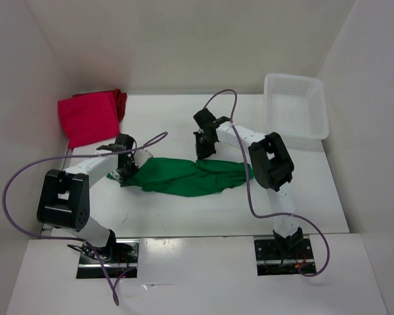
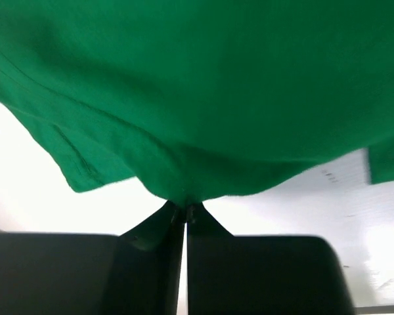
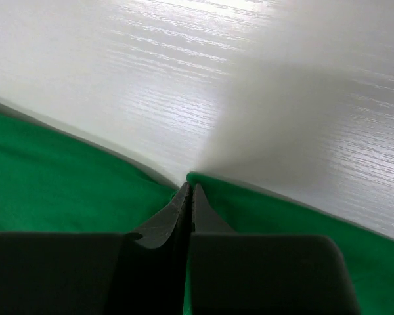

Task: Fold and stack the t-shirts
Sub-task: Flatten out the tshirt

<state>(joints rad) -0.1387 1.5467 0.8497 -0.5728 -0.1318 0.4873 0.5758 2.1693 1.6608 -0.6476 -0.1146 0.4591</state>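
— Both pinching?
— Yes. Left gripper [image 2: 186, 209] is clamped on the green shirt [image 1: 184, 177] at its left end, right gripper [image 3: 189, 187] nipped onto its far edge. It's strung left-to-right between them.
— Count?
— Three: green here, crimson shirt [image 1: 87, 118] and dark red shirt [image 1: 120, 98] far left; one basket [image 1: 318, 108] far right

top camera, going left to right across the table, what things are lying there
crimson t-shirt → green t-shirt → white basket
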